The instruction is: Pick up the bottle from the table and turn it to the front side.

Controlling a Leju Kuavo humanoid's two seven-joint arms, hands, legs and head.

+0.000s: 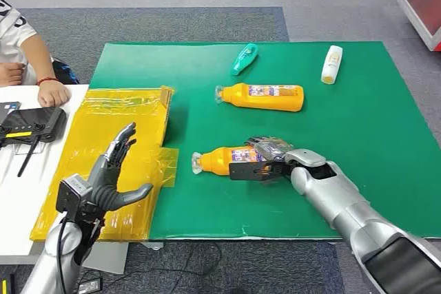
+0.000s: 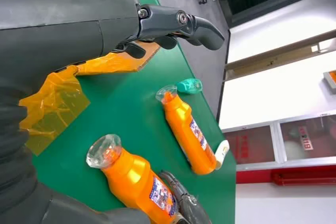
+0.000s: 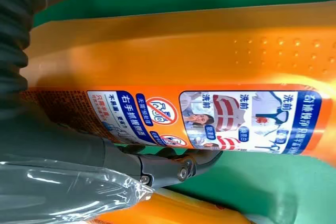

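The right hand [image 1: 268,158] is open around the near orange bottle [image 1: 221,160], which lies on its side on the green mat [image 1: 364,135]. The left hand [image 1: 115,170] hovers empty, fingers spread, above yellow plastic sheeting [image 1: 104,118].

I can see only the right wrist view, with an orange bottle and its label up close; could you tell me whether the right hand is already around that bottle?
Observer: Yes, the right hand is open around the near orange bottle, which lies on the green mat.
Operator: Is there another bottle like it?
Observer: Yes, a second orange bottle lies farther back.
Operator: And the left hand?
Observer: The left hand hovers open above yellow packaging.
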